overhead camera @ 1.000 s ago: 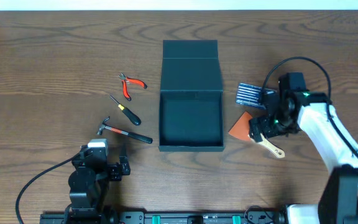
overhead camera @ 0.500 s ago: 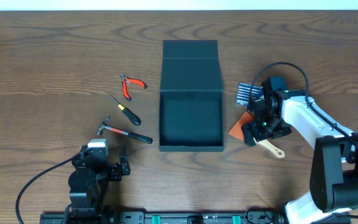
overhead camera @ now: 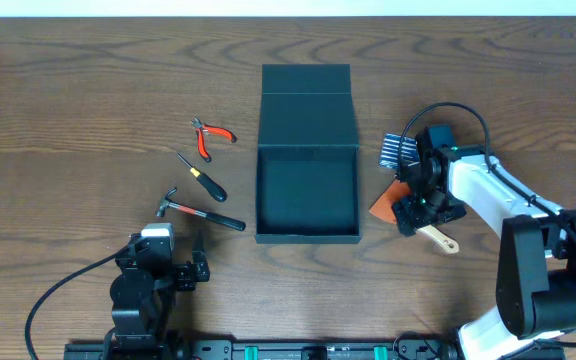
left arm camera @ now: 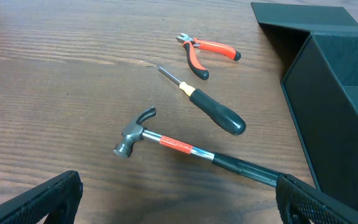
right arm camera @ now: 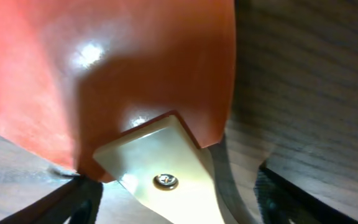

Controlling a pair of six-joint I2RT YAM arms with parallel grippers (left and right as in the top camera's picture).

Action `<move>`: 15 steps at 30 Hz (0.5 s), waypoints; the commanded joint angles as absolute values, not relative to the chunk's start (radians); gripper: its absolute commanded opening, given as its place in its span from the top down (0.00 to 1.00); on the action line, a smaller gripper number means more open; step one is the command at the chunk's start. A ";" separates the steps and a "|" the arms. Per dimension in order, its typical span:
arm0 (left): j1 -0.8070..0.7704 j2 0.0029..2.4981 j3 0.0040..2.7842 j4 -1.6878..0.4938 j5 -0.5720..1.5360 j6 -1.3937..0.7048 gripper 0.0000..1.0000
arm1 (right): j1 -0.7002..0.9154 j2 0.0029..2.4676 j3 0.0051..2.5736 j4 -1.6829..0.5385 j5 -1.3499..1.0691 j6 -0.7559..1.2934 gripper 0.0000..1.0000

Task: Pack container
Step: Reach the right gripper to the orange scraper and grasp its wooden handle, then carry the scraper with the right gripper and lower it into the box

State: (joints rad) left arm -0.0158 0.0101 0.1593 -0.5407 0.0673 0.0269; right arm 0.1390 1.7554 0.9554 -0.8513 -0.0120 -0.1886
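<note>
The container [overhead camera: 306,236], a dark teal-black square box, lies open at the table's centre with its flap lid [overhead camera: 306,95] folded back; its wall also shows in the left wrist view [left arm camera: 328,118]. My right gripper [overhead camera: 416,208] is closing, low over a scraper with an orange blade [overhead camera: 383,204] and a pale wooden handle [overhead camera: 442,241]. In the right wrist view the blade [right arm camera: 104,62] fills the upper left of the frame and the fingers [right arm camera: 179,199] straddle the handle [right arm camera: 160,180] and are closing on it. My left gripper [overhead camera: 190,272] is open and empty near the front edge.
Left of the box lie a hammer [overhead camera: 203,212] [left arm camera: 185,148], a black-handled screwdriver [overhead camera: 203,178] [left arm camera: 210,109] and orange-handled pliers [overhead camera: 210,135] [left arm camera: 201,53]. A small blue striped packet [overhead camera: 398,150] lies right of the box, behind the scraper.
My right gripper has moved down and settled over the scraper's blade and handle joint. The left arm and the tools have not moved.
</note>
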 commanded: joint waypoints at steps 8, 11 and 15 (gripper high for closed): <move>-0.017 0.004 0.146 -0.537 0.059 0.033 0.01 | 0.146 1.769 0.888 -0.826 -0.096 -0.179 0.55; -0.017 0.004 0.146 -0.537 0.059 0.033 0.01 | 0.146 1.769 0.888 -0.829 -0.118 -0.179 0.59; -0.017 0.004 0.146 -0.537 0.059 0.033 0.01 | 0.146 1.769 0.889 -0.833 -0.141 -0.168 0.68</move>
